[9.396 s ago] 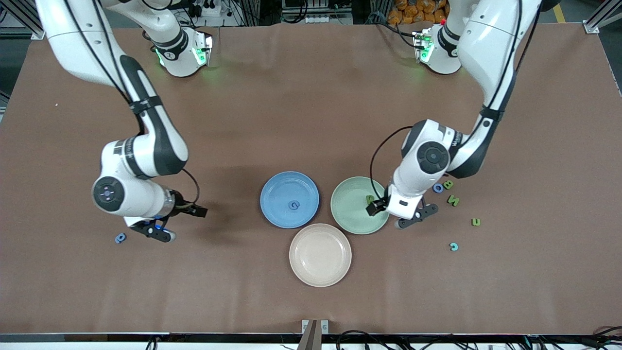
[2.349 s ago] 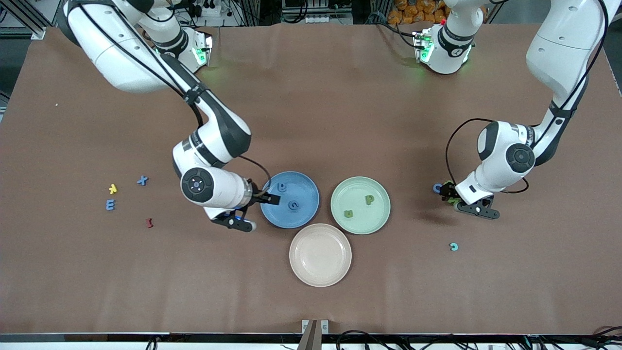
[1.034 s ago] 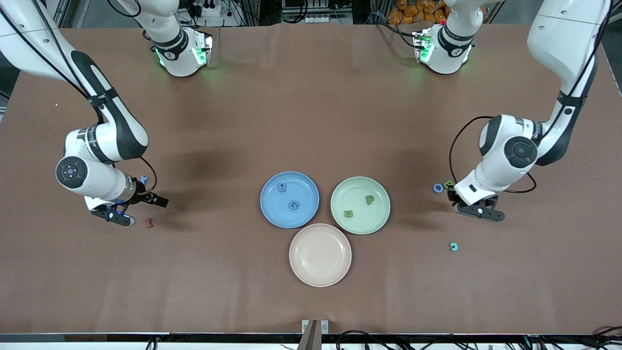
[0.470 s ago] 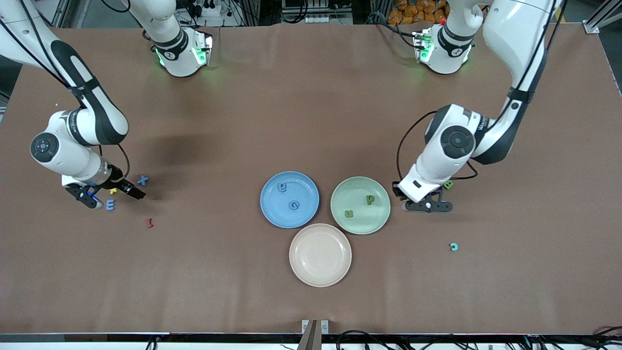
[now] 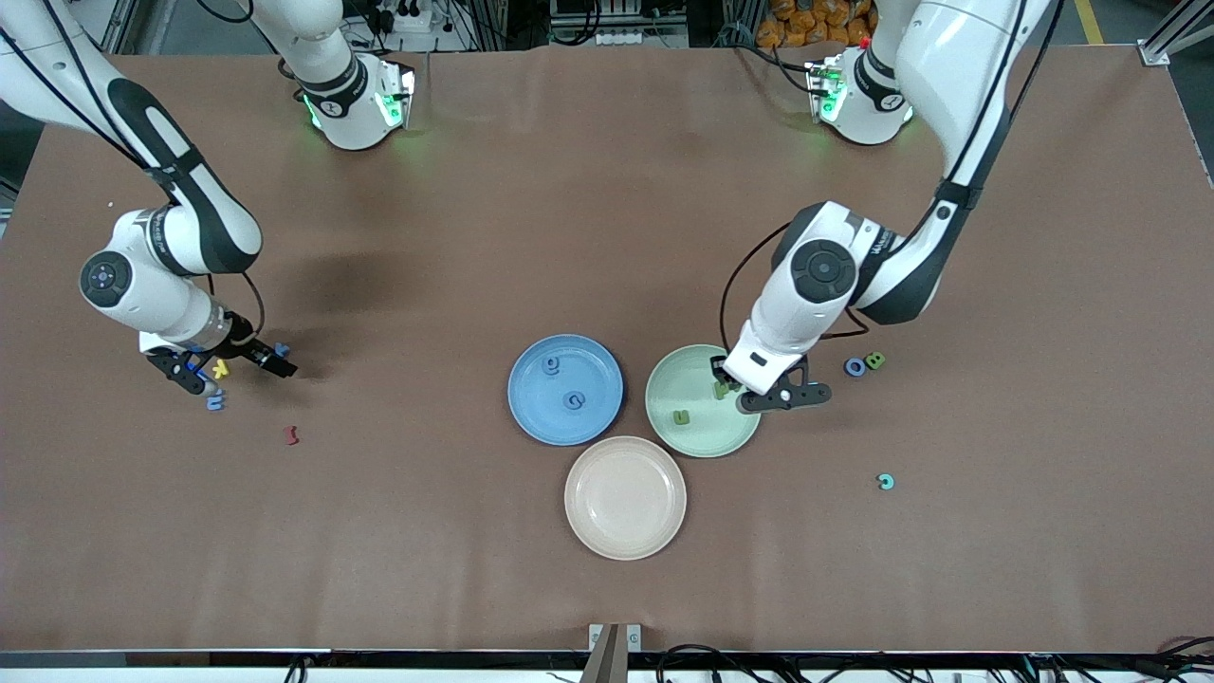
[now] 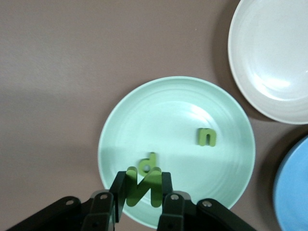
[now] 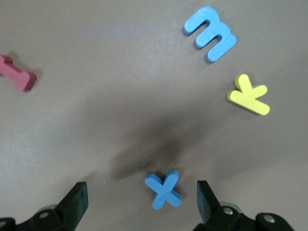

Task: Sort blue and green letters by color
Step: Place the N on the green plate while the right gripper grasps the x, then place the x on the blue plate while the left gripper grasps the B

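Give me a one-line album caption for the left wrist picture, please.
Left claw holds a green N over the green plate, where two green letters already lie.

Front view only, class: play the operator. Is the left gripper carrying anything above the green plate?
Observer: Yes. In the left wrist view, the left gripper has its fingers shut on a green N over the green plate.
Operator: What lies in that plate?
Observer: Two green letters, a p and a u, apart from each other.
Operator: And the right gripper?
Observer: The right gripper is open; the blue X lies on the table between its fingers, touching neither.
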Tool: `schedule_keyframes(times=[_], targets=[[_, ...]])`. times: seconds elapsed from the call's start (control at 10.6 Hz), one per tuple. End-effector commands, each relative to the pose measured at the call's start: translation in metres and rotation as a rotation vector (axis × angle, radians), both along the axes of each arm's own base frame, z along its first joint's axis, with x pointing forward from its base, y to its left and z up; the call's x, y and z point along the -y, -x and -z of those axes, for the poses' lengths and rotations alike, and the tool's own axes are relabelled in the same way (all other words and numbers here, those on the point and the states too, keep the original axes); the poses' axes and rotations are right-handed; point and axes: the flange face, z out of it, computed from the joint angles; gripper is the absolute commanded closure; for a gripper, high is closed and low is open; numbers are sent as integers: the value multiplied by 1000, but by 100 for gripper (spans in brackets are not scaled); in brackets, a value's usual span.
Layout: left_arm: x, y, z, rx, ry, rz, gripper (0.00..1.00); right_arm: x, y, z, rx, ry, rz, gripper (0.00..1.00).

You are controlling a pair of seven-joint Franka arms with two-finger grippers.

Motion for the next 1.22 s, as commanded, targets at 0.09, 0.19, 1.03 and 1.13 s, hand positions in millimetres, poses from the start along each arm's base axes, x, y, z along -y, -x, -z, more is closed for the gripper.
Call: schedule_keyframes(times=[0.09, 0.19, 1.03, 1.13], targets=[[9, -13, 5, -16, 16, -75, 0, -5, 7, 6, -15, -3, -128, 0], [4, -14, 5, -13, 11, -66, 0, -4, 8, 7, -14, -6, -168, 0], [-154, -34, 17, -31, -103, 540, 0, 6, 14, 11, -24, -14, -267, 100], [-160, -27, 22, -38, -127, 626, 0, 6, 14, 11, -24, -14, -267, 100]])
